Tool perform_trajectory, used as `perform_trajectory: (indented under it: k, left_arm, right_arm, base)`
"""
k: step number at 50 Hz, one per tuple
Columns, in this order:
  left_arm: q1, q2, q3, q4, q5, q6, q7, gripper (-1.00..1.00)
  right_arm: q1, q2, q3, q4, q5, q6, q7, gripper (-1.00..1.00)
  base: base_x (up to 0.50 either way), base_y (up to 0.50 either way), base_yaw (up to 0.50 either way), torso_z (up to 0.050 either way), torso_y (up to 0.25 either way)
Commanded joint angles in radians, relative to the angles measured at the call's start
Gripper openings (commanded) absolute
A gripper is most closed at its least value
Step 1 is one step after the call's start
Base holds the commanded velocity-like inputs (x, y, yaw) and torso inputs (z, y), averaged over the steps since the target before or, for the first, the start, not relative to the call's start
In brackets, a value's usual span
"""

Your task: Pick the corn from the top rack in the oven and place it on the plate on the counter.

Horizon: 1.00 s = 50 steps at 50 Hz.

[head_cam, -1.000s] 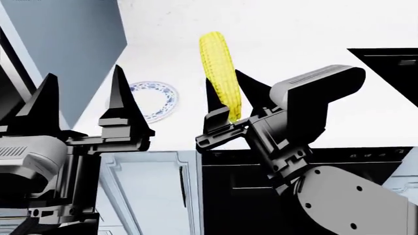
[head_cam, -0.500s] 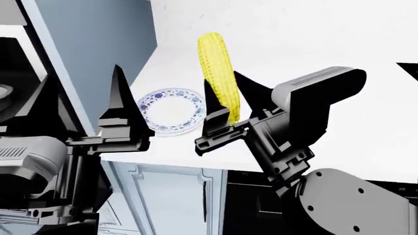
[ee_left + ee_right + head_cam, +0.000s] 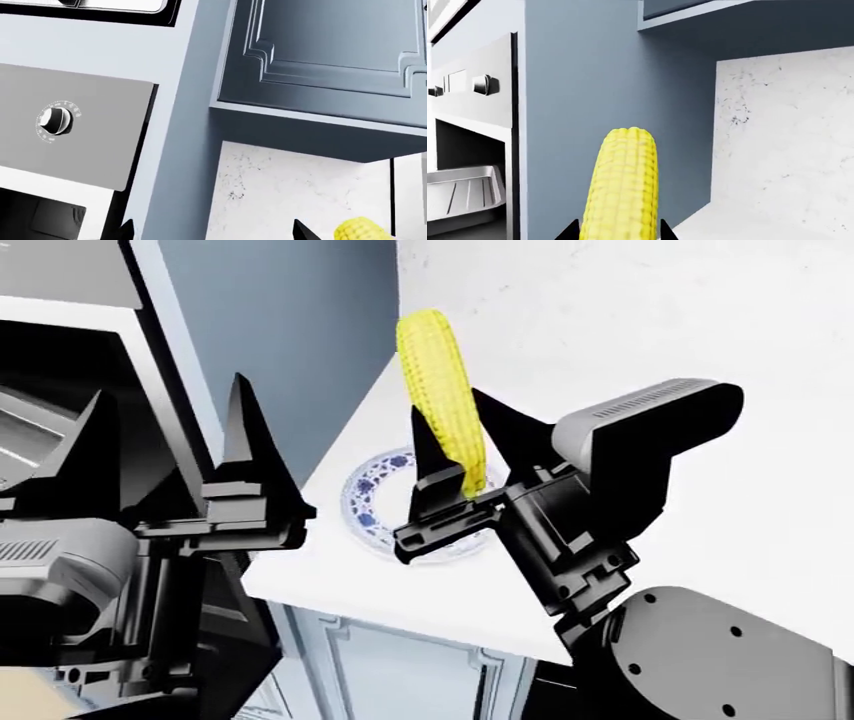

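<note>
My right gripper (image 3: 457, 435) is shut on the yellow corn (image 3: 442, 390), which stands almost upright between its black fingers. The cob also fills the lower middle of the right wrist view, corn (image 3: 622, 187), with a fingertip on each side. Directly below and behind the gripper lies the blue-rimmed plate (image 3: 368, 495) on the white counter (image 3: 441, 590), partly hidden by the gripper. My left gripper (image 3: 167, 425) hangs open and empty to the left, in front of the oven (image 3: 54, 390). The cob's tip shows in the left wrist view, corn (image 3: 360, 231). The top rack is not clearly visible.
A pale blue cabinet side (image 3: 287, 350) separates the oven from the counter. A grey metal baking tray (image 3: 464, 192) sits in the oven cavity. The oven's grey control panel with a knob (image 3: 55, 120) and an upper cabinet (image 3: 327, 55) lie ahead of the left arm.
The view has swung right to left: the oven has come into sight and the plate has slid from left of the right gripper to under it. The corn stays gripped.
</note>
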Motion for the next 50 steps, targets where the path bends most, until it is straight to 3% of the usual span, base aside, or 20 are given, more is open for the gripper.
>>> perform_trajectory:
  k: [1,8,16,36,50]
  left_arm:
    - [-0.002,-0.004,-0.001,-0.001,-0.003,0.002,-0.004,1.0]
    - [-0.002,-0.005,0.002,0.0,-0.003,0.003,-0.005,1.0]
    - [-0.003,-0.007,0.003,-0.002,-0.003,0.005,-0.006,1.0]
    - [-0.003,-0.009,0.01,-0.002,-0.002,0.009,-0.011,1.0]
    - [-0.002,-0.012,0.013,-0.005,-0.005,0.016,-0.01,1.0]
  right_arm:
    - [0.008,-0.004,0.008,-0.006,-0.016,0.007,-0.008,-1.0]
    - [0.005,0.0,0.003,-0.008,-0.029,0.006,-0.004,-1.0]
    - [0.008,-0.004,0.004,0.009,0.009,0.022,0.003,-1.0]
    - [-0.003,0.001,0.001,-0.008,0.007,0.004,-0.008,-1.0]
    - [0.002,-0.001,-0.01,-0.007,-0.001,0.009,-0.004,-1.0]
  base:
    - [0.27,0.07,0.46,0.0,0.0]
    - [0.27,0.07,0.43,0.0,0.001]
    - [0.13,0.04,0.01,0.0,0.001]
    - [0.18,-0.44,0.0,0.0,0.0]
    - [0.17,0.04,0.0,0.0,0.001]
